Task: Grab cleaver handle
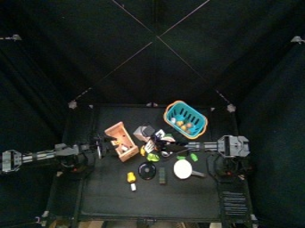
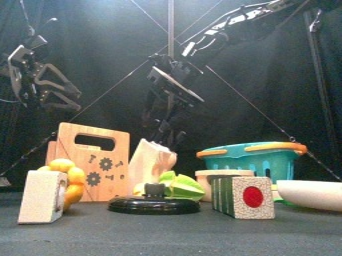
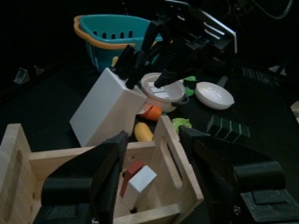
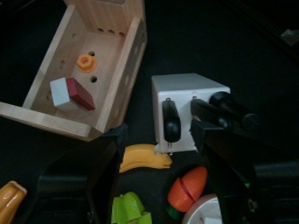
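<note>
Cleaver handle (image 4: 80, 94), one of the black handles, seems to stand out of the white knife block, close to the others.

The right claw is nearest to it. The left claw hangs at the crate's open side with its jaws wide apart and nothing between them. The main risk is that the handle stands among others, so a jaw coming down could catch a neighbouring handle or knock the knife block. The jaws could also close on the wrong handle.

Deeper in the crate lies a small orange piece (image 4: 86, 62), which a sweeping jaw might drag along.

Beyond the crate, the right claw (image 4: 158, 166) hovers with its jaws apart over the white knife block (image 4: 187, 87) and a banana (image 4: 142, 157). One of its dark handles is the target.
</note>
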